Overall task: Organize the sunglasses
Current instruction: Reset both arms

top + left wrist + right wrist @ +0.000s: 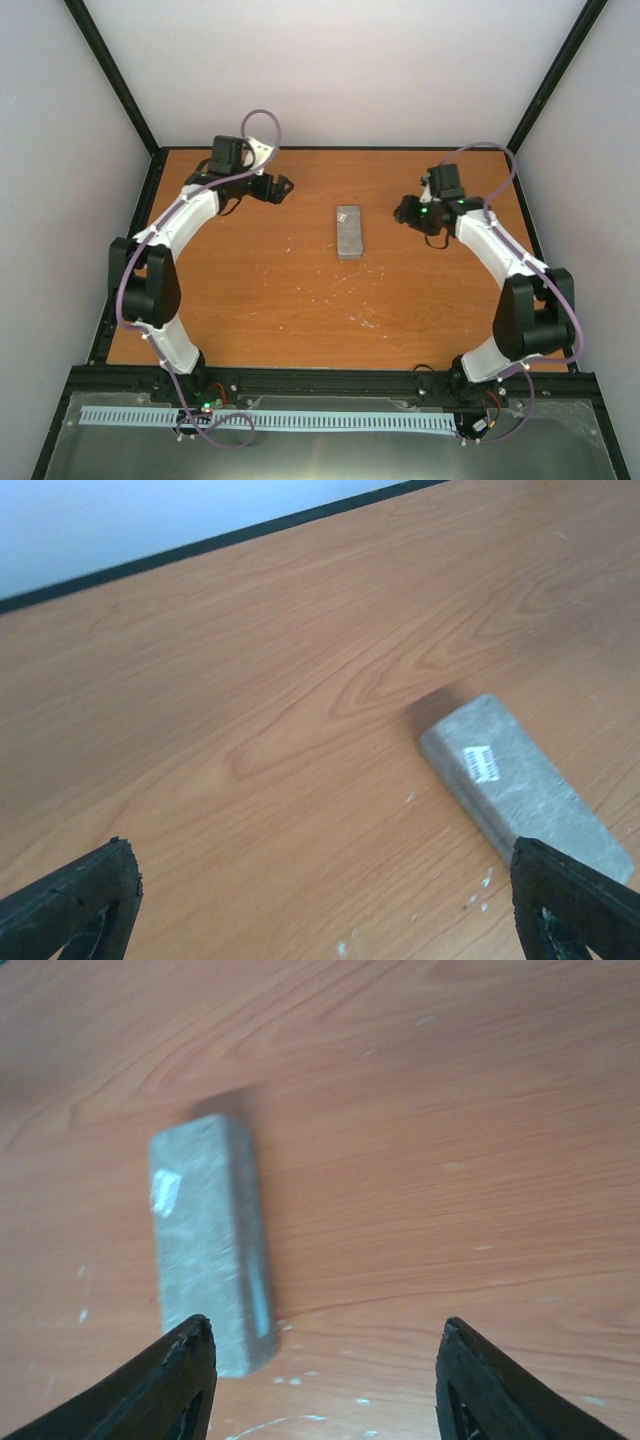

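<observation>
The sunglasses are out of view in every frame. A grey rectangular case [349, 232] lies shut on the wooden table [260, 300], midway between the arms, with a small white label near its far end. My left gripper [285, 186] hovers to the case's left, open and empty. In the left wrist view the case [520, 780] sits ahead toward the right finger, apart from my left gripper [320, 860]. My right gripper [403, 210] hangs to the right of the case, open and empty. The right wrist view has the case [205, 1240] by the left finger of the right gripper [325, 1328].
Black frame rails [125, 95] and pale walls close in the table on three sides. A white slotted strip [270, 420] runs along the near edge behind the arm bases. Small white specks [365, 320] dot the wood near the case.
</observation>
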Robot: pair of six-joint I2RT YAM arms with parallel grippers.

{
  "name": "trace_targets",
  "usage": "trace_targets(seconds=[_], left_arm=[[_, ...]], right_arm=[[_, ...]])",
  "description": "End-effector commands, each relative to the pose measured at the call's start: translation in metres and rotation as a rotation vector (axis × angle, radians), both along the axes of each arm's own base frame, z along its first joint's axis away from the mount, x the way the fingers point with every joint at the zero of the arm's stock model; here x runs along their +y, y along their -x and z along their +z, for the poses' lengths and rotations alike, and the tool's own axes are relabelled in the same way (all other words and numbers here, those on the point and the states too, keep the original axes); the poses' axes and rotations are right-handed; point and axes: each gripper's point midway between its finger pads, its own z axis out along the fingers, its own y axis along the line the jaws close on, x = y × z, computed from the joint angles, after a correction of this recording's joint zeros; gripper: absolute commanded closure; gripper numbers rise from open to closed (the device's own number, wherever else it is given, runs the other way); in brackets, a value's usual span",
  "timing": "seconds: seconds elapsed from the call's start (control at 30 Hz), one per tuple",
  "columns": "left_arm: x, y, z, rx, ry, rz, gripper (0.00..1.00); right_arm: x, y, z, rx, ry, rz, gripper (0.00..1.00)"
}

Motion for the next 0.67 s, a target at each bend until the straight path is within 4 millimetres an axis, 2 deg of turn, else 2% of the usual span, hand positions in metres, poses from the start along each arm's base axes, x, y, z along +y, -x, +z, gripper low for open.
trace_targets(seconds=[0.0,0.1,0.2,0.63], left_arm=[[0.062,0.004,0.012,0.028,0.086,0.148,0.0],[0.086,0.014,-0.004,0.067,0.079,0.193,0.01],[0.097,0.023,-0.012,0.092,0.091,0.218,0.01],[0.099,0.028,-0.021,0.106,0.087,0.226,0.0]], right_arm=[[-0.065,0.017,-0.005,0.052,0.162,-0.131,0.41],[-0.086,0.023,-0.006,0.061,0.219,-0.169,0.4],[-0.095,0.026,-0.01,0.08,0.233,-0.191,0.4],[-0.101,0.015,-0.016,0.089,0.179,-0.272,0.39]])
